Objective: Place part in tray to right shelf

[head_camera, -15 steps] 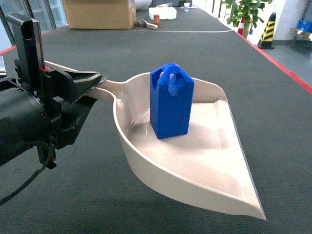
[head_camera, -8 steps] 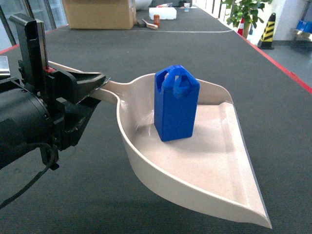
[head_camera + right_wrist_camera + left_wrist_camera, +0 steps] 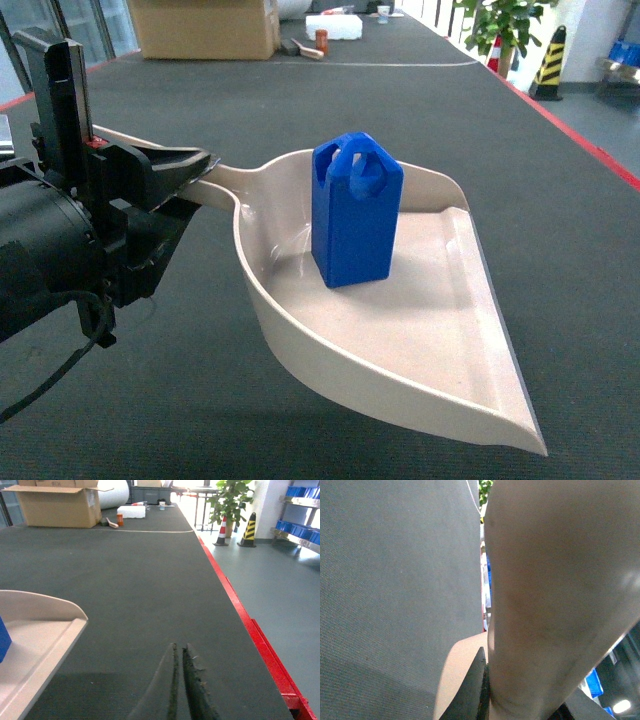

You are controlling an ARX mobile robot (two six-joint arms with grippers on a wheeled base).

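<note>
Standing upright in the tray (image 3: 420, 340), the part (image 3: 354, 212) has its long axis vertical, handle up. The left pincer (image 3: 185, 170) is clamped on the tray's stub handle; the right pincer (image 3: 180, 680) is together, empty. Tray and part have shifted slightly left since half a second ago.

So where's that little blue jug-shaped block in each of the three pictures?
Head: blue block stands upright in the middle, inside the beige scoop.
Left wrist: not visible; the scoop's handle fills much of the right half of the picture.
Right wrist: only a blue sliver at the left edge.
Shared landmark: the scoop itself.
</note>
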